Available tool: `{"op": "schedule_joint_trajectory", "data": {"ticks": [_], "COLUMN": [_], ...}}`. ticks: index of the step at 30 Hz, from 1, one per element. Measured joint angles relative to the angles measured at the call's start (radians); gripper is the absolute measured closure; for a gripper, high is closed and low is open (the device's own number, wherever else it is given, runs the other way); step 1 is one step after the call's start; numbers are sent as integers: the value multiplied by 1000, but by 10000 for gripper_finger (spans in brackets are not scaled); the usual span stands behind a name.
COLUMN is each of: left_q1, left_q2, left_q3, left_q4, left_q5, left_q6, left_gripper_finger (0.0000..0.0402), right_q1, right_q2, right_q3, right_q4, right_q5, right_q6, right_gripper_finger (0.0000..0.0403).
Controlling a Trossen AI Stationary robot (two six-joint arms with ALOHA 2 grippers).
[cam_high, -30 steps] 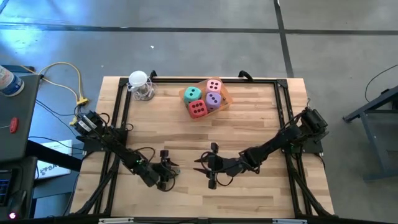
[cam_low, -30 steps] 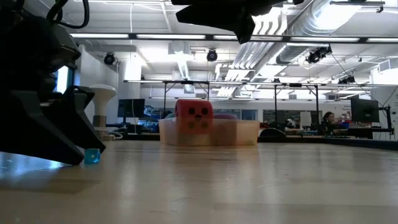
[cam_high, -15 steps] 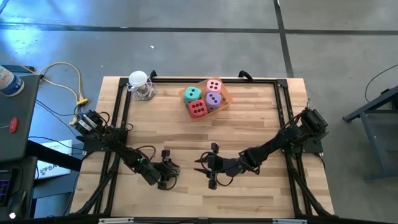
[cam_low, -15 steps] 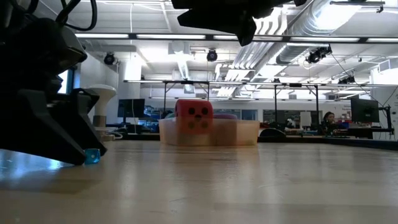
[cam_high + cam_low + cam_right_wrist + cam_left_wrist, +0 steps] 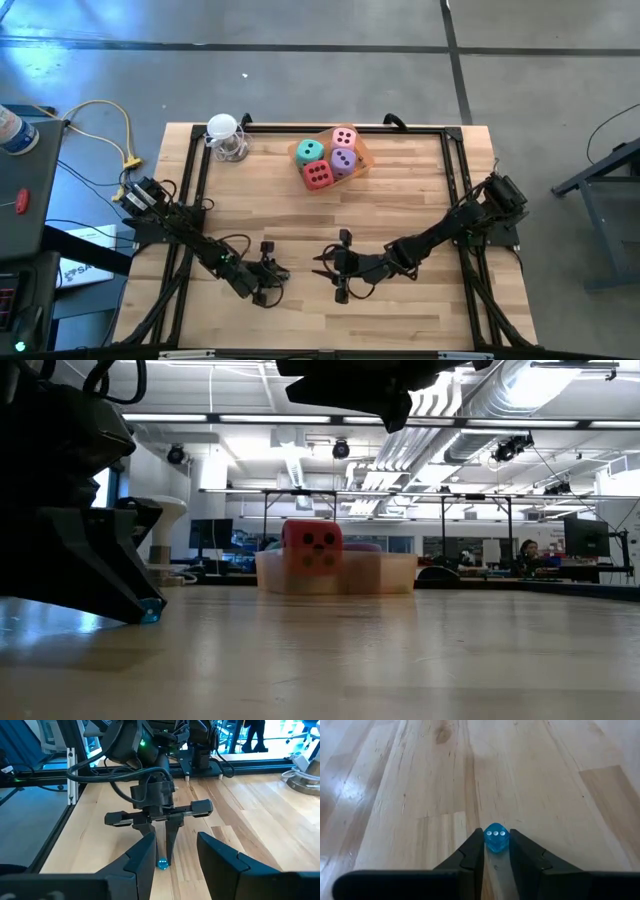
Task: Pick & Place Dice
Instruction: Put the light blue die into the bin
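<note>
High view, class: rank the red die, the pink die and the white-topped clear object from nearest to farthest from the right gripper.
From the right gripper:
1. Red die, front of the orange tray, straight beyond it.
2. Pink die, at the tray's back.
3. White-topped clear object, far corner on the left arm's side.

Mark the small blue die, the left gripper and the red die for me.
small blue die point(image 5: 496, 838): left wrist view, its three-pip face.
left gripper point(image 5: 161, 851): right wrist view, between its fingertips, around the die.
red die point(image 5: 318, 175): high view, its top face.
</note>
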Motion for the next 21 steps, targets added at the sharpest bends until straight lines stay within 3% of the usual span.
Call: {"op": "schedule_joint_trajectory", "data": {"ticks": [9, 16, 21], "left_q1": [140, 403, 660], "left_q2": [-155, -381, -470], "left_q3": [-2, -2, -2], "left_q4": [-57, -199, -224], "left_q5": [45, 147, 149], "left_q6": [257, 447, 540], "left_gripper_finger": [337, 338, 338], "right_q1": [-8, -6, -5], "right_q2": [0, 0, 0], "right_q3": [0, 0, 0], "right_q4": [1, 9, 8], "right_q5": [3, 3, 3], "right_q6": [-48, -108, -163], "right_gripper_finger": [265, 265, 265]}}
